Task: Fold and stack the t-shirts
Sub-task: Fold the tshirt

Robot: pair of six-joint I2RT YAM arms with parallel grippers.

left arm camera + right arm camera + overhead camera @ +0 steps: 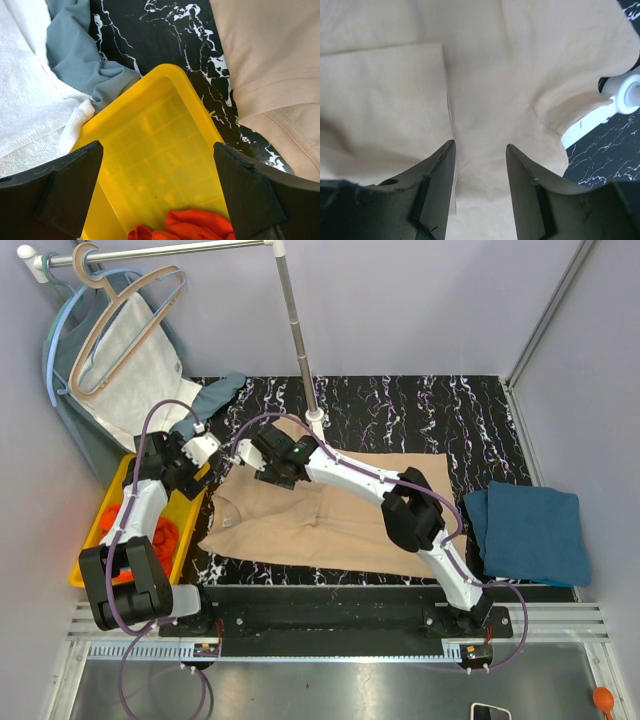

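**Operator:** Where does the beige t-shirt (330, 525) lie?

**Inspector:** Flat on the tabletop (420, 405), long axis running left to right. Your right gripper (480, 145) sits directly over its far-left part, jaws parted. The cloth is beneath them and nothing is pinched.

**Operator:** And the left side?

**Inspector:** Your left gripper (157, 150) hangs wide open and empty above the yellow bin (170, 85), with the orange-red t-shirt (195, 225) below it. The right arm is nearer the beige shirt. In my judgement, you fold across that long axis next. The teal t-shirt (530, 530) rests folded at the right.
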